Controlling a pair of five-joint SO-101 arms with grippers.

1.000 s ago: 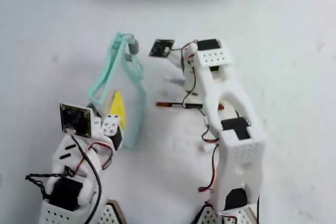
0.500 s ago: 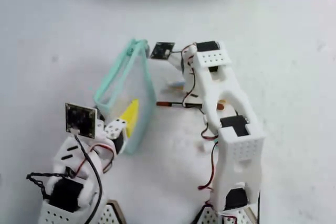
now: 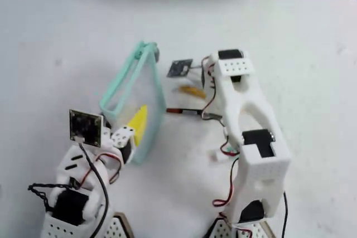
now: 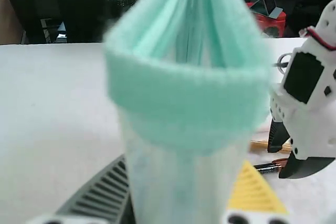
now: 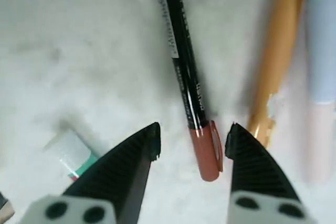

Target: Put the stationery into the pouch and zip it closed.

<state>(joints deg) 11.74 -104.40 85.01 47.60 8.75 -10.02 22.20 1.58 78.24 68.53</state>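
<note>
Barely begun: pens (image 3: 192, 91) outside the open pouch (image 4: 189, 103).
Your left gripper (image 3: 124, 137) pinched it upright; right gripper (image 5: 191, 135) spread over the black pen (image 5: 178, 61).

Built of white printed plastic on left arm (image 3: 75, 193) and right arm (image 3: 248, 121), with perforated dot-grid housings and black servo blocks at joints. Carries red and black wires, plus a thick black cable on the left. Shows black wedge-shaped fingers (image 5: 254, 166) on the right end effector (image 5: 191, 135).
</note>
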